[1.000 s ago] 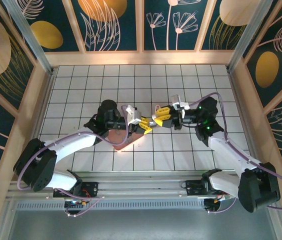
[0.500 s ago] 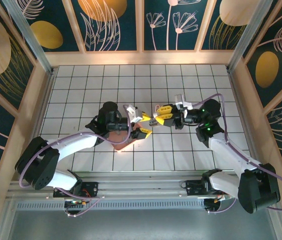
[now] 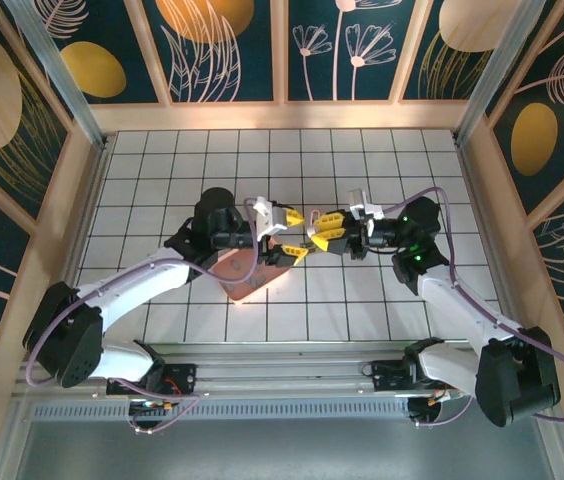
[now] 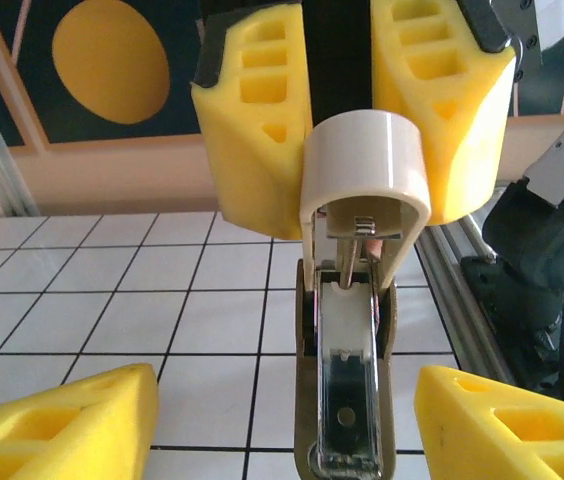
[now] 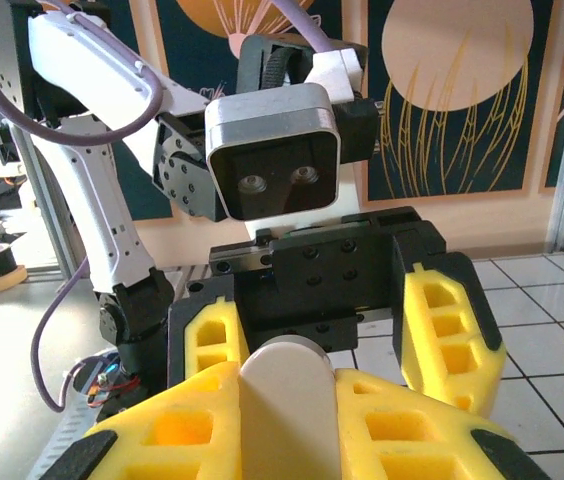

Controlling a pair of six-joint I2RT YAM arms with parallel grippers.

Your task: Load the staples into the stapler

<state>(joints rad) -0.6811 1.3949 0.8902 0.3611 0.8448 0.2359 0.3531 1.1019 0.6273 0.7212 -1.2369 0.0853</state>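
Two arms: they meet near the middle of the white tiled table, with their grippers nose to nose in the top view.
Left arm: it rises from the near left corner and bends rightward, with its wrist above the tray.
Tray: pink and flat on the tiles, set askew to the grid, lying under the left wrist.
Left gripper: its yellow fingers are spread wide and hold nothing. In its own wrist view the two fingertips sit at the lower corners, and the stapler's metal channel runs between them, clear of both.
Left wrist camera: a grey box with two lenses sits above the left gripper and faces the right wrist view head-on.
Stapler: whitish, it is held in the air between the two grippers, above the tiles. It is swung open, with its rounded cap up at the far end. The open metal channel reaches toward the left wrist camera, and a small metal tab shows under the cap.
Right gripper: its yellow fingers are pressed onto the stapler's two sides, pinching it. In the right wrist view the rounded whitish end stands between its pads.
Right arm: it comes up from the near right corner and bends leftward toward the centre.
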